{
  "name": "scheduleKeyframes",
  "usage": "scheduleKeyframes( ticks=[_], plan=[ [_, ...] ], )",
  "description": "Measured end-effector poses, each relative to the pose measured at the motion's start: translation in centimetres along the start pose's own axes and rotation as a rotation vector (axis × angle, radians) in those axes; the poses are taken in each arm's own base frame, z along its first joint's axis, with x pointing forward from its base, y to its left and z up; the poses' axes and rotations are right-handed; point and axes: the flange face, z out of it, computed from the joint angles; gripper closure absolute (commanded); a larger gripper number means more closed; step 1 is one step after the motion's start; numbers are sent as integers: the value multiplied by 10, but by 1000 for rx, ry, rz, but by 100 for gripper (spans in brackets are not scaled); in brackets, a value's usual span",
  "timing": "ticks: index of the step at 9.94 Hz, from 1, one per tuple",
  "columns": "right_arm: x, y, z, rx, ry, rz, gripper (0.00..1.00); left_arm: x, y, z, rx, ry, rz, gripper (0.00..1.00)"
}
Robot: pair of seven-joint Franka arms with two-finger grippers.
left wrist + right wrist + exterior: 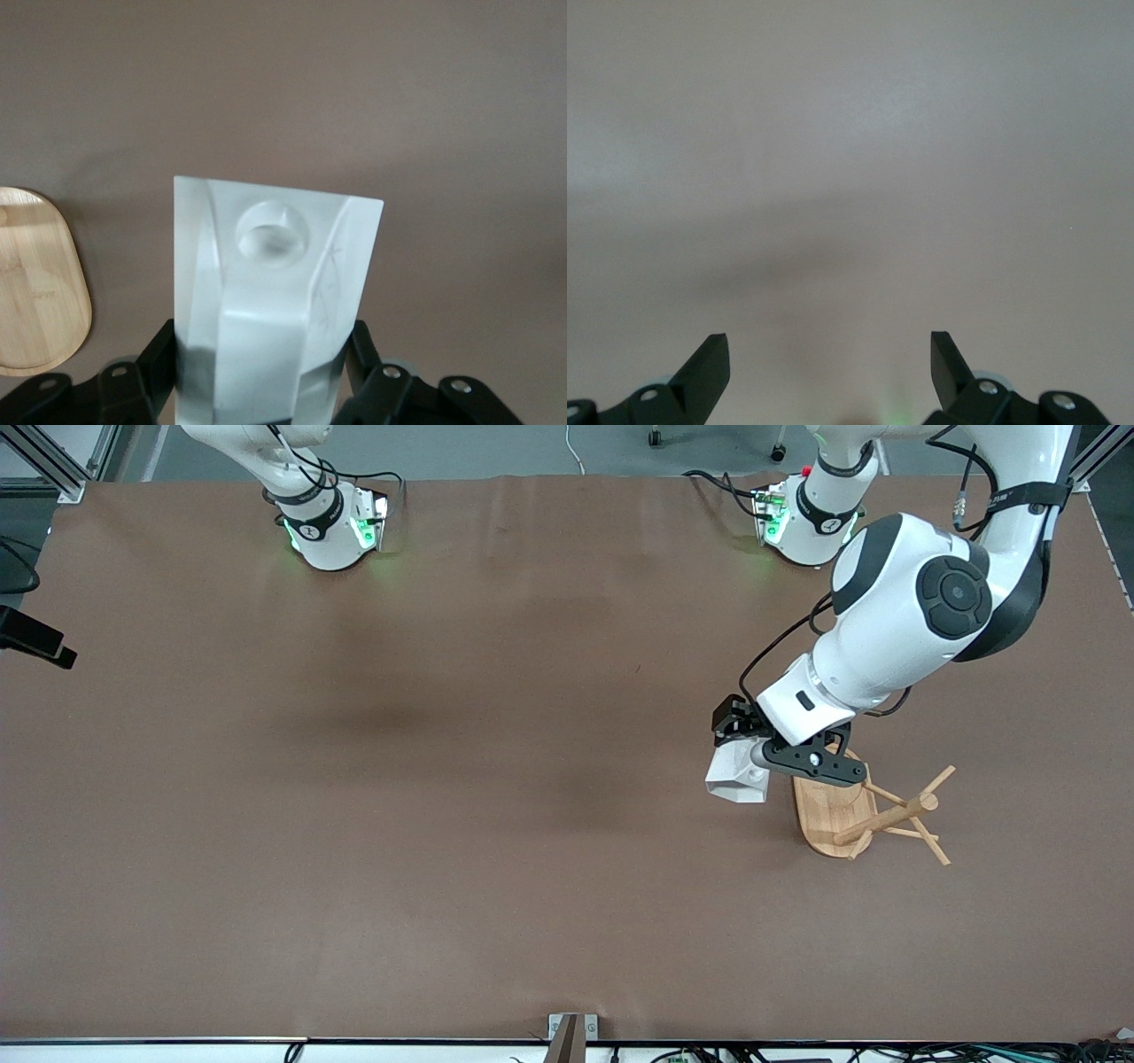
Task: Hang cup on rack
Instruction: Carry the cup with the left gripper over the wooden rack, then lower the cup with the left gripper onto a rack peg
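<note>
1. One small white faceted cup (737, 778) is up in the air, pinched by the left gripper (753, 757) over the brown table (443, 779), just beside the rack's base.
2. In the left wrist view the cup (275, 301) sits between the two black fingers (155, 359), which press on its angled sides; a shallow round dimple in its side faces the wrist camera.
3. The rack (873, 815), a light bamboo mug tree, stands on its oval base (828, 815) toward the left arm's end of the table; thin pegs (935, 784) stick out from the central post. No cup hangs on it.
4. A part of the same oval base (35, 283) shows at the edge of the left wrist view, apart from the cup.
5. The right gripper (830, 363) waits over bare table; its fingers (709, 367) are spread wide and hold nothing.
</note>
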Motion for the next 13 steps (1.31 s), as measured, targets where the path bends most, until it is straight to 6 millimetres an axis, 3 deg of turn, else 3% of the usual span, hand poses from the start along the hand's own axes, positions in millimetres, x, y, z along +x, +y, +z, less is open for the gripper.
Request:
scheduleKeyframes(
  ticks=[3,6,10,13],
  plan=[
    [3,-2,-2,1,23,-63,0,-31,-46,14,38,-39,23,100],
    [3,0,-1,1,26,-88,0,-44,-82,22,55,-68,26,100],
    [3,0,0,1,21,-89,0,-42,-110,18,60,-55,20,100],
    [3,0,0,1,20,-91,0,-37,-114,13,59,-35,21,100]
  ],
)
